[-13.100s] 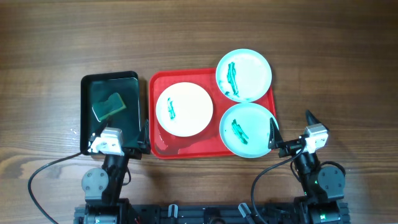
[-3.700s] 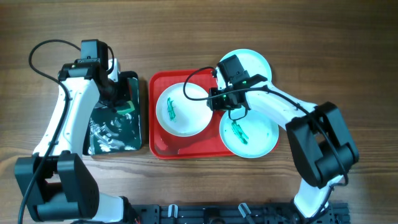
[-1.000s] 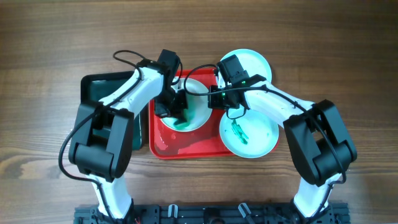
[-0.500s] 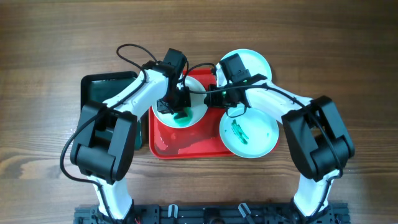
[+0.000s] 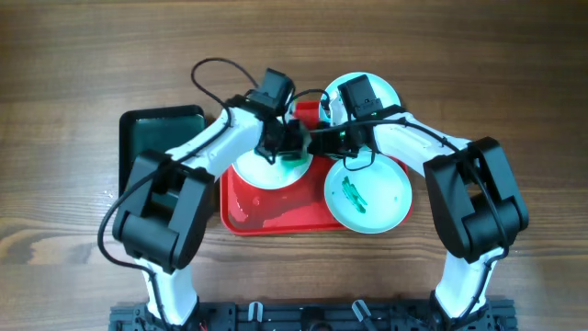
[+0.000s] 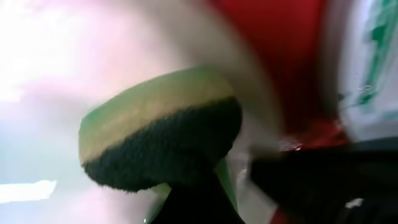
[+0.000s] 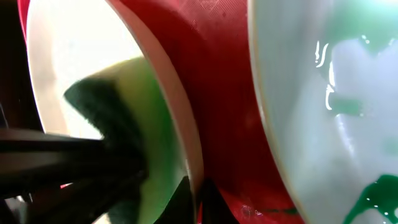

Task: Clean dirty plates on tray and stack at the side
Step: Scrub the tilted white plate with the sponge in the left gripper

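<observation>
On the red tray (image 5: 276,216) lies the cream-white dirty plate (image 5: 255,173). My left gripper (image 5: 288,145) is shut on a green-and-yellow sponge (image 6: 158,118) with a dark scrub face, which presses on the plate's right part. My right gripper (image 7: 194,202) is shut on that plate's rim (image 7: 179,124), its two dark fingertips pinching the edge from both sides. Two mint-blue dirty plates with green smears sit to the right: one at the tray's near right corner (image 5: 377,198), one at the far right (image 5: 388,92), partly under my right arm.
A black tray (image 5: 165,147) stands left of the red tray, with my left arm reaching over its right side. Water glistens on the red tray's near floor. Bare wooden tabletop (image 5: 92,55) surrounds both trays.
My left gripper has swept the sponge rightward and away from me across the cream plate, ending close to my right gripper. My right gripper has kept its pinch on the rim.
</observation>
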